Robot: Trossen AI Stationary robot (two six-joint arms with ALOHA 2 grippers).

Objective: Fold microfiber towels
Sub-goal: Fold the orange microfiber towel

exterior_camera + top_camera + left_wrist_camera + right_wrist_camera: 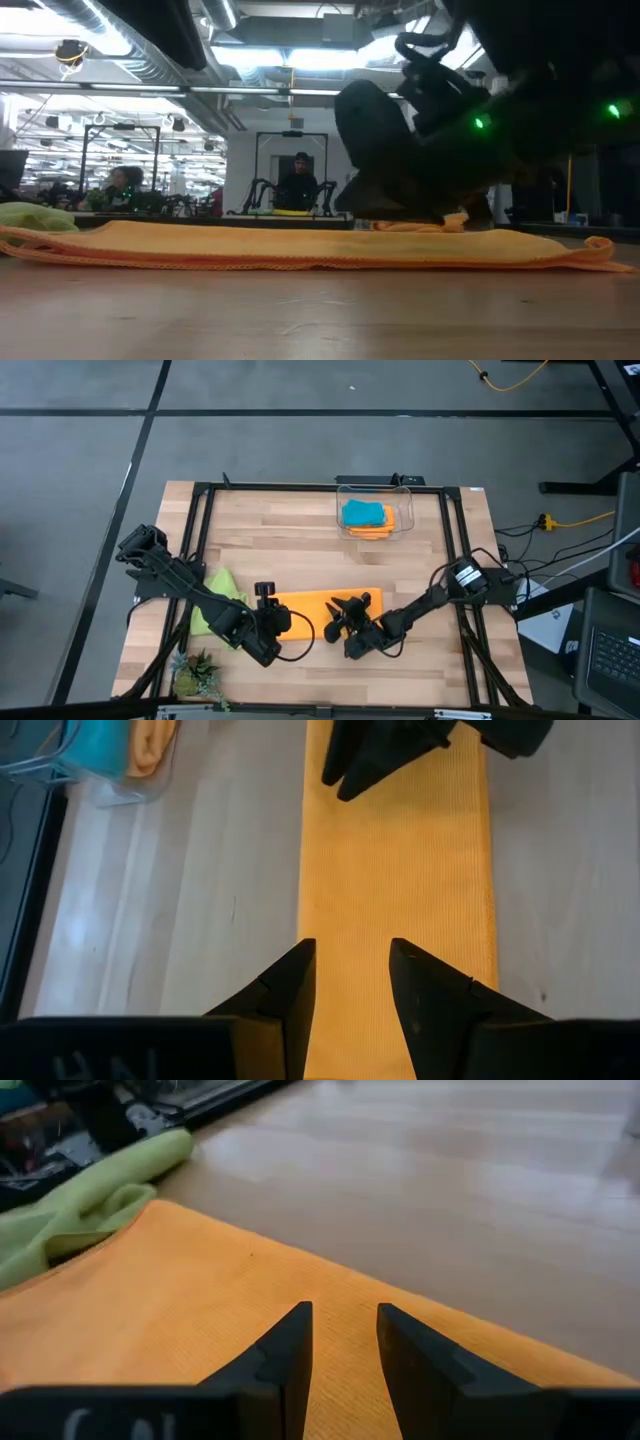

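An orange towel (318, 603) lies flat on the wooden tabletop (300, 530) as a long folded strip between both arms. The left gripper (352, 982) sits over one end, fingers (287, 990) parted with a gap and holding nothing. The right gripper (343, 1342) sits over the other end, fingers likewise apart and empty. A lime green towel (215, 600) lies crumpled beside the left arm. A turquoise towel (362, 513) rests on another orange one in a clear container (404, 493)
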